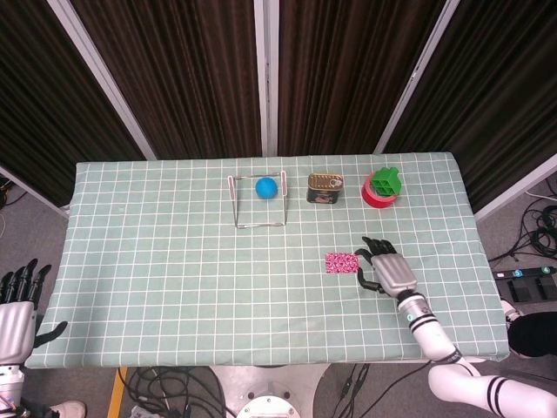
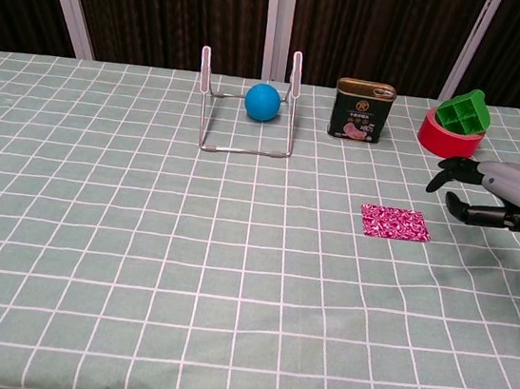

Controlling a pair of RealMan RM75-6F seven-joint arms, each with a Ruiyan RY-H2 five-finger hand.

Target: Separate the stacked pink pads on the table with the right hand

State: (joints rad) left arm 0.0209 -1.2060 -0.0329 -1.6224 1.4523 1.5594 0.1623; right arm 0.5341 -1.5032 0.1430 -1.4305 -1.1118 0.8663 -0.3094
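The stacked pink pads (image 1: 342,262) (image 2: 394,222) lie flat on the green checked cloth, right of the table's middle. My right hand (image 1: 385,271) (image 2: 504,196) hovers just to their right, fingers spread and empty, not touching them. My left hand (image 1: 17,305) hangs off the table's front left corner, fingers apart, holding nothing; the chest view does not show it.
At the back stand a wire rack (image 1: 258,202) with a blue ball (image 1: 266,187) inside it, a green tin can (image 1: 325,188), and a red tape roll (image 1: 377,196) with a green block (image 1: 386,181) on top. The table's right edge (image 1: 487,279) lies beyond my right arm.
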